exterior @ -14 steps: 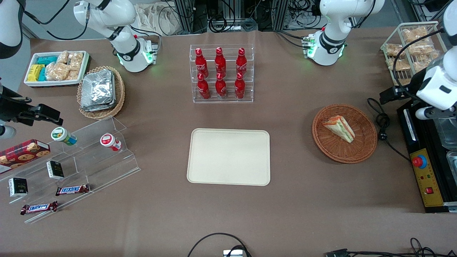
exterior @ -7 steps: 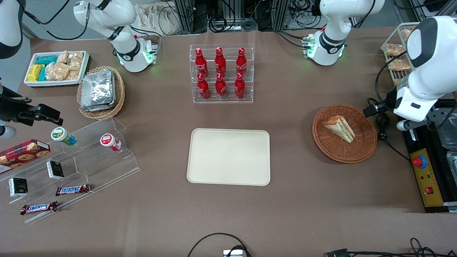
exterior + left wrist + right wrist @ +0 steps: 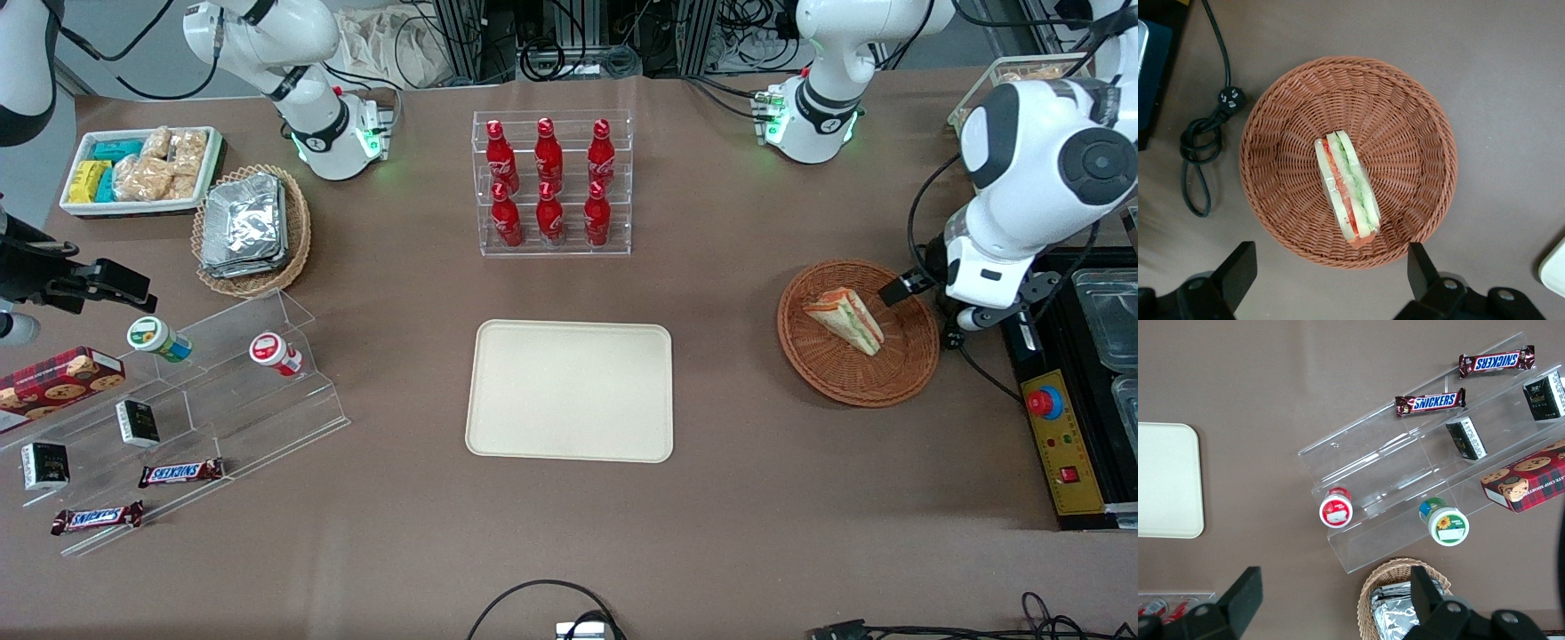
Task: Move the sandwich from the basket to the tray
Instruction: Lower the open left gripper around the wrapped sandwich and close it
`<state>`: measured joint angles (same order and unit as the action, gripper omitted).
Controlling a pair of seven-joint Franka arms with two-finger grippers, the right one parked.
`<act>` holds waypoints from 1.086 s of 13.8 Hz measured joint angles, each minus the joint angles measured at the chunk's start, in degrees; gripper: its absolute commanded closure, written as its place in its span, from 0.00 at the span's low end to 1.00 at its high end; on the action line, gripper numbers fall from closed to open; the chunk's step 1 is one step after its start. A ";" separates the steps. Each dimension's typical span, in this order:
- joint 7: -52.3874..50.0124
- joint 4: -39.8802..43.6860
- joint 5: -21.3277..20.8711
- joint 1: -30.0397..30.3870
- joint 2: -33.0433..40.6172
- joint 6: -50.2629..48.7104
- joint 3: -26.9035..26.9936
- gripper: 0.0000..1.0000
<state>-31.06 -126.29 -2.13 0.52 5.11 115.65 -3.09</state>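
While the sandwich (image 3: 844, 318) lies on its side in the middle of the basket (image 3: 907, 369), well toward the working arm's end of the table, we have the gripper (image 3: 1330, 270) poised above the basket's rim with its two fingers (image 3: 1238, 270) spread wide and nothing between them. From the wrist camera we see the wedge (image 3: 1346, 193) lying slantwise on the weave, white bread on the outside, red and green filling showing along its edge, seemingly wrapped in clear film.

Our job now, as we read it, is the approach and grasp. We want to carry the gripper in over the wedge's middle, then turn the wrist so the fingers close across the two bread faces and not along the long edge. It looks soft, so we judge a gentle squeeze is right; too hard and the filling may shift. We go down low enough to catch the body, but short of the wicker (image 3: 1418, 133), whose raised wall could snag a fingertip.

The tray (image 3: 570, 390) waits bare at the table's centre, well apart from the basket. A loose black cable (image 3: 1199, 143) lies just beside the basket; we keep clear of it.
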 measured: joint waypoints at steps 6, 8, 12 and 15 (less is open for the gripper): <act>-4.53 -8.85 0.00 -0.03 0.00 12.03 -0.13 0.00; -6.80 -12.33 0.00 -0.03 -0.06 16.77 -0.13 0.00; -12.18 -15.92 0.00 -0.76 -1.14 22.98 -0.58 0.00; -14.71 -17.13 0.00 -1.25 -3.05 26.89 -0.69 0.00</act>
<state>-45.76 -143.42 -2.13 -0.72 2.05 142.54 -3.78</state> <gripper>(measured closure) 0.000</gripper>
